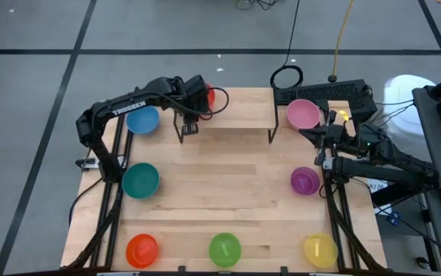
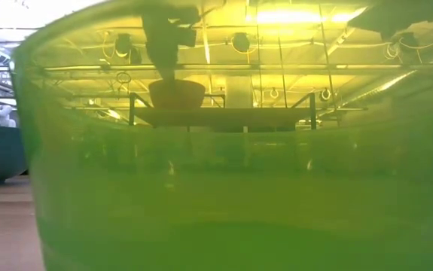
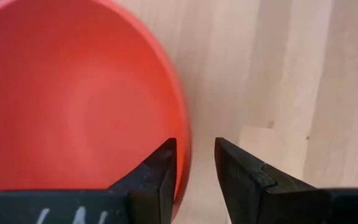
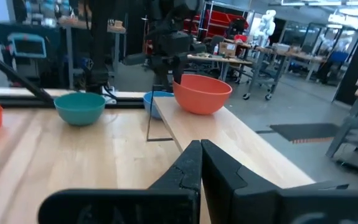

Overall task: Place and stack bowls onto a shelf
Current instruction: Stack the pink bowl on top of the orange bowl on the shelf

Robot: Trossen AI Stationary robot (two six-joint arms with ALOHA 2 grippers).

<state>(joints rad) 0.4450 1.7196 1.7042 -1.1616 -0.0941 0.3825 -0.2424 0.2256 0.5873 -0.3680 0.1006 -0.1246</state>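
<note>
Red bowl (image 3: 73, 99) on shelf (image 1: 235, 115), fingers (image 3: 160, 171) astride rim

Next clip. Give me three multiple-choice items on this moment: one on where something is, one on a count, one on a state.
1. Where is the red bowl?
A. On the shelf, at one end
B. On the table beside the yellow bowl
C. Inside the teal bowl

2. How many bowls sit along the table's near edge in the high view?
A. One
B. Three
C. Five

3. How do the left gripper's jaws stand?
A. Clamped on the blue bowl
B. Apart, astride the red bowl's rim
C. Shut in empty air

Answers: 1 A, the right wrist view shows it standing on the board. 2 B, orange, green, yellow. 3 B, the left wrist view shows a gap with the rim between.
</note>
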